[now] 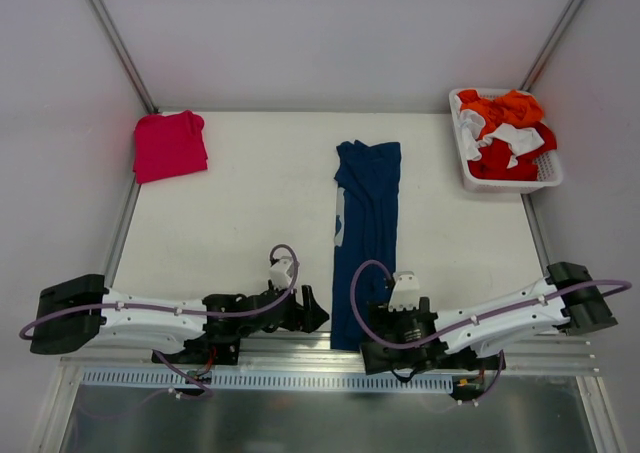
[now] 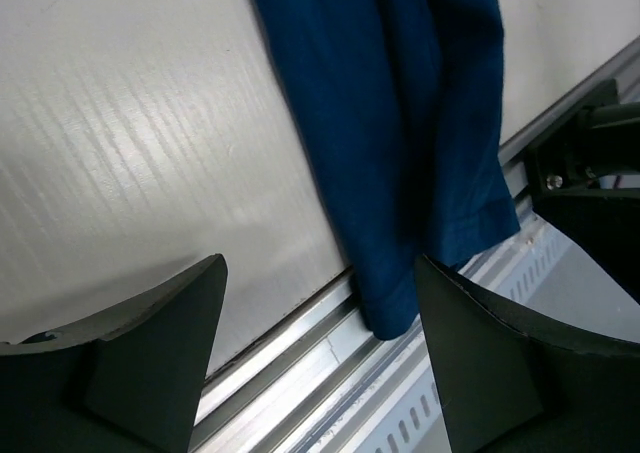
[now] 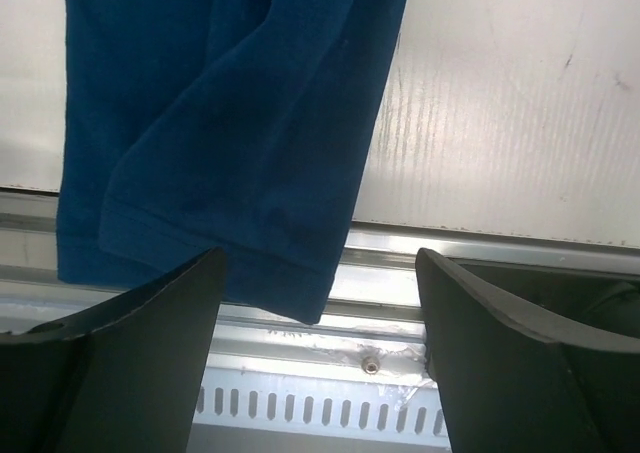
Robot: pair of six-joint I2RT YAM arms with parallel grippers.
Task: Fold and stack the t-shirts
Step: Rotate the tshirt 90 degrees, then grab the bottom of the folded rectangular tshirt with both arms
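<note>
The red shirt (image 1: 170,145) lies folded at the far left corner of the surface (image 1: 250,223), well apart from both arms. The left gripper (image 2: 318,303) sits low at the near edge, its jaws spread wide and holding nothing, pointed toward the near end of the navy shirt (image 1: 366,233). That shirt lies at the middle of the surface, folded into a long narrow strip running from far to near, with its hem draped over the metal rail (image 3: 480,245) at the near edge. The right gripper (image 3: 320,273) is just beside the same hem on the other side, also wide open and empty. A white basket (image 1: 512,186) of orange, red and white cloth (image 1: 505,123) stands at the far right corner.
</note>
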